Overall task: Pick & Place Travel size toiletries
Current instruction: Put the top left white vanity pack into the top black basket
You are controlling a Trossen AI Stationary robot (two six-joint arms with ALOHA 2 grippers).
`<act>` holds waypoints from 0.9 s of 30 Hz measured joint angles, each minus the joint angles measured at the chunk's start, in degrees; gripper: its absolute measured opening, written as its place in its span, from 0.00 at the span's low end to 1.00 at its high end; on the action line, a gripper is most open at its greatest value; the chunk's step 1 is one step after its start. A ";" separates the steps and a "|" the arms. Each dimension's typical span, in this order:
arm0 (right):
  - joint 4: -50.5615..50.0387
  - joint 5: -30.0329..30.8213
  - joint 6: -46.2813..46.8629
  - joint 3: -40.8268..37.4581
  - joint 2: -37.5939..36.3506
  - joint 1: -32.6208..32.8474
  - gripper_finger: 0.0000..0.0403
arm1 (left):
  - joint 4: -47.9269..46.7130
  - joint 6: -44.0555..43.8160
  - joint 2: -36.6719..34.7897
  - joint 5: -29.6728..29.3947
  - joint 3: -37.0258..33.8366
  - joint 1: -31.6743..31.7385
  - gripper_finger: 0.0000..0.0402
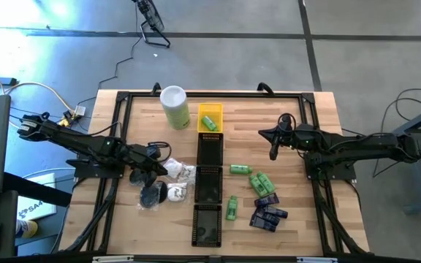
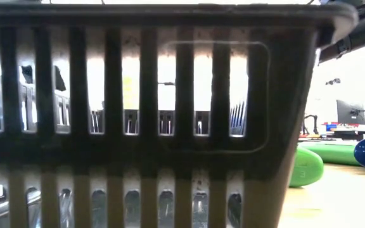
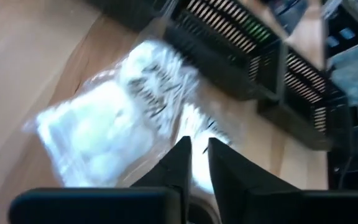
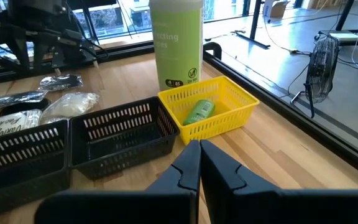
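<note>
- Nearest the low camera, a black slotted tray [image 2: 151, 126] fills almost the whole view; past its side a green bottle [image 2: 306, 168] lies on the table [image 2: 334, 202].
- From above, four trays run in a line down the middle of the table [image 1: 305, 234]: three black trays [image 1: 207, 183] and, at the far end, a yellow tray [image 1: 210, 117] with one green bottle [image 1: 209, 123] in it.
- On the right of that line lie loose green bottles [image 1: 260, 181] and, nearer the front edge, dark blue packets [image 1: 267, 214].
- On the left lie the clear-wrapped white pieces [image 1: 180, 175] and black pucks [image 1: 152, 196].
- The left claw [image 1: 154, 166] is held above these; its wrist view shows the fingers [image 3: 179, 163] narrowly parted over a crinkly white packet [image 3: 110, 124], and whether they pinch the wrap I cannot tell.
- The right claw [image 1: 273, 150] hangs clenched and empty above bare table on the right side, facing the yellow tray [image 4: 210, 112].
- Farthest, beside the yellow tray, stands a tall pale-green canister [image 1: 174, 106].
</note>
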 joint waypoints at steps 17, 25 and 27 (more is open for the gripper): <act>-0.01 0.00 0.00 0.00 0.00 0.00 0.01 | -5.08 -5.03 0.00 -4.74 0.00 0.02 0.70; -0.01 0.00 0.00 0.00 -0.01 0.00 0.01 | -5.08 -4.91 0.00 -4.74 0.00 0.02 0.77; -0.01 -0.01 0.00 0.00 -0.01 0.00 0.01 | -5.11 -5.32 0.00 -4.80 0.00 0.02 0.77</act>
